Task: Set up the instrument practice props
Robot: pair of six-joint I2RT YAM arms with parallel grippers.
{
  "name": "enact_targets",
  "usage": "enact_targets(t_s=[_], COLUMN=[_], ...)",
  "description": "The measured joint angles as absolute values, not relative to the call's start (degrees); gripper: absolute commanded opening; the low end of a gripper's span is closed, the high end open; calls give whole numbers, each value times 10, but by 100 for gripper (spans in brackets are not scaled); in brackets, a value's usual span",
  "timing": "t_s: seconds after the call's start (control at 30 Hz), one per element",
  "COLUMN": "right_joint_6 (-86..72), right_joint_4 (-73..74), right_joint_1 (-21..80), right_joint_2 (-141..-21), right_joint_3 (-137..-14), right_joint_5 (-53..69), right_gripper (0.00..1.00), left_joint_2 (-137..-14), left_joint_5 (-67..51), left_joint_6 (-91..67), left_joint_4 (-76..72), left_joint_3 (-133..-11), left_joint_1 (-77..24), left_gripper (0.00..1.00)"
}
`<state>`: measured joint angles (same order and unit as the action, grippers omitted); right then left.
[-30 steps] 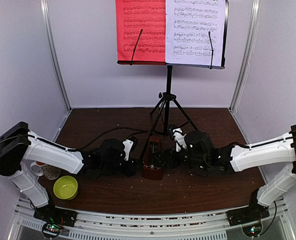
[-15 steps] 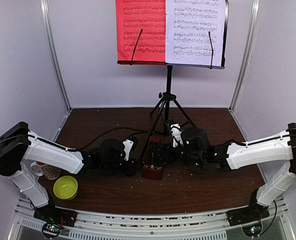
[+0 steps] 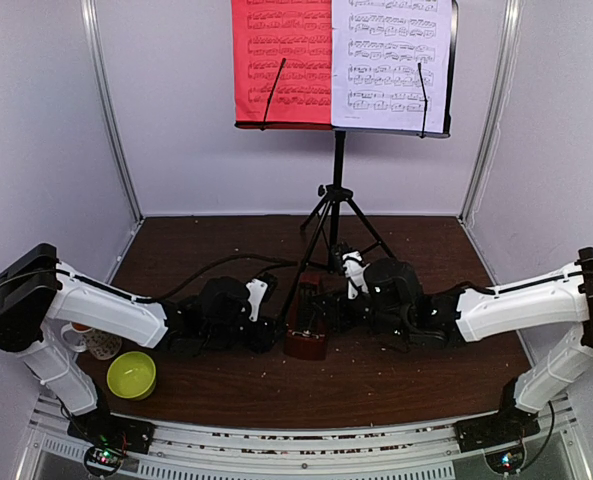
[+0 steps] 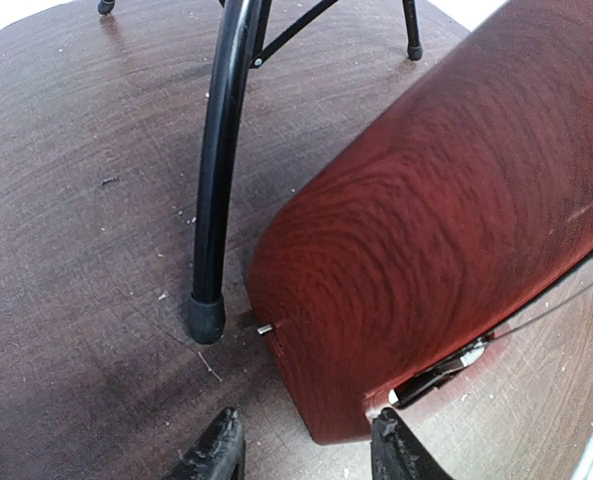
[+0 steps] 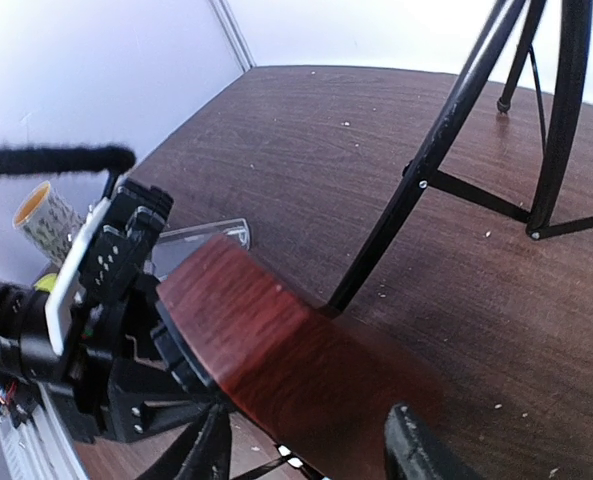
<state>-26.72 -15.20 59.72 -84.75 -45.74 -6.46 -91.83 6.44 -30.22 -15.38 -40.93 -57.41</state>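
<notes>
Metronome (image 3: 306, 338) was seen at mid-bench, just in front of the stand (image 3: 339, 160) tripod and close beside one leg (image 4: 221, 150). It was approached from both sides, prob. so one arm could steady it while the other worked on it.

L end effector (image 4: 306, 455): fingers part-way apart, set astride the metronome's lower corner. One pad was against the wood, while a gap showed at the other in the wrist view, so a clamp could not be confirmed.

R end effector (image 5: 311, 450): fingers set either side of the body from the opp. side, well above the bench (image 3: 396, 380). Whether it was clamped or just flanking cannot be told.

Stand was upright at the back with its desk raised. Red sheet (image 3: 281, 60) and white sheet (image 3: 391, 60) were laid side by side on it, each pinned by a thin black retainer arm, prob. to stop sliding. That part was judged done; the metronome step was judged in hand.

Materials:
- Metronome: red-brown wood w/ strong grain, glossy, flat tapering faces, rounded edges. A small metal pin and a metal clip were visible near the base.
- Leg: black tube, smooth, ending in a rubber foot (image 4: 206, 315).
- Bench: dark wood-grain, matte, w/ pale crumbs scattered on it.
- Sheets: thin paper, printed staves.

Bowl (image 3: 132, 375) (yellow-green, round) and mug (image 3: 98, 345) were left near the L arm base, not involved.
</notes>
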Motion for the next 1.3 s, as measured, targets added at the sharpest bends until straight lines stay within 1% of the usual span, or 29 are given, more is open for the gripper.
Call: enact_targets(t_s=[0.03, 0.07, 0.13, 0.4, 0.73, 0.93, 1.1, 1.3], right_joint_6=[-266, -267, -267, -268, -281, -291, -305, -315], right_joint_4=[-152, -152, -152, -151, -116, -103, -96, -75], right_joint_1=[597, 597, 597, 600, 601, 590, 570, 555], right_joint_2=[-846, -844, -840, -832, -805, -760, -733, -672], right_joint_3=[-454, -451, -446, -441, -430, -381, -319, -287], right_joint_5=[-64, -62, -61, -69, -124, -144, -149, -149], right_gripper=[70, 76, 80, 80, 81, 82, 82, 90], left_joint_2=[-918, -918, -918, -918, -890, -856, -816, -757], left_joint_5=[64, 64, 64, 65, 83, 98, 104, 107], left_joint_6=[-302, -301, -301, -301, -302, -306, -314, -319], left_joint_4=[-154, -154, -154, -154, -150, -139, -126, -101], left_joint_3=[-409, -409, -409, -409, -402, -396, -371, -343], left_joint_1=[-574, -574, -574, -574, -574, -566, -538, -498], left_gripper=[45, 45, 45, 46, 54, 57, 58, 61])
